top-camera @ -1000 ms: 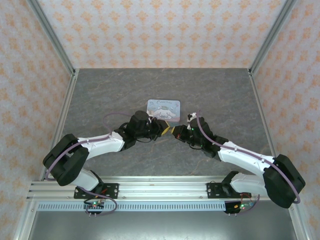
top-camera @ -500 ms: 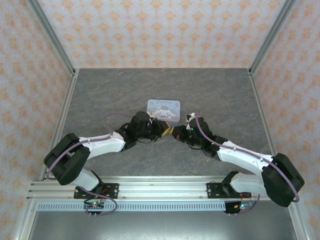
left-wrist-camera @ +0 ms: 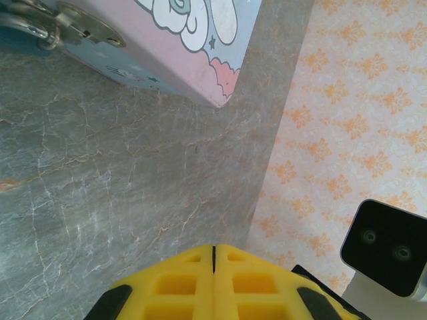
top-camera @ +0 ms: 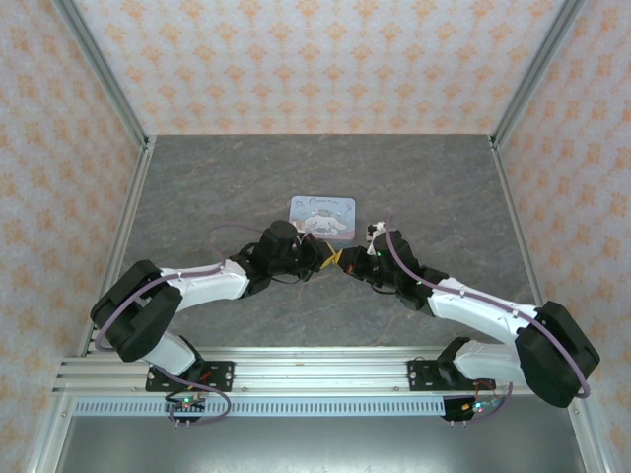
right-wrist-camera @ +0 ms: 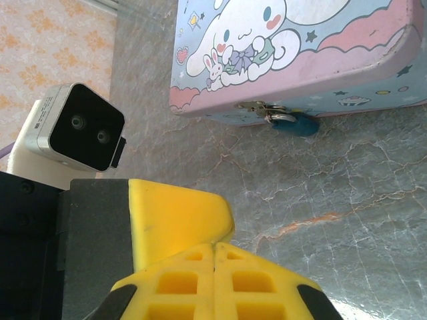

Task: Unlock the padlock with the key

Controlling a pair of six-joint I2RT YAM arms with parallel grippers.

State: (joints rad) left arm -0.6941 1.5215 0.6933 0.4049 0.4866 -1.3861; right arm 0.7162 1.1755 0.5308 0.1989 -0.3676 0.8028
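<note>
The padlock (right-wrist-camera: 301,124), small with a dark blue body, hangs from the metal latch (right-wrist-camera: 265,111) on the front of the pale blue cartoon tin (right-wrist-camera: 293,47). In the left wrist view the padlock (left-wrist-camera: 20,44) shows at the top left corner. The key is hidden. My left gripper (top-camera: 326,258) and right gripper (top-camera: 342,260) meet tip to tip just in front of the tin (top-camera: 322,217). Both are shut, their yellow pads pressed together with nothing showing between them. In the right wrist view my left gripper's finger (right-wrist-camera: 177,213) lies against my right gripper (right-wrist-camera: 215,245). My left gripper (left-wrist-camera: 213,248) points past the tin's corner.
The grey marble table (top-camera: 217,187) stretches bare around the tin. Patterned walls close in the back and both sides. The left wrist camera (right-wrist-camera: 79,127) sits close to the right gripper.
The left gripper's jaws have closed fully. The two grippers have drawn slightly closer until their tips touch. The tin has not moved.
</note>
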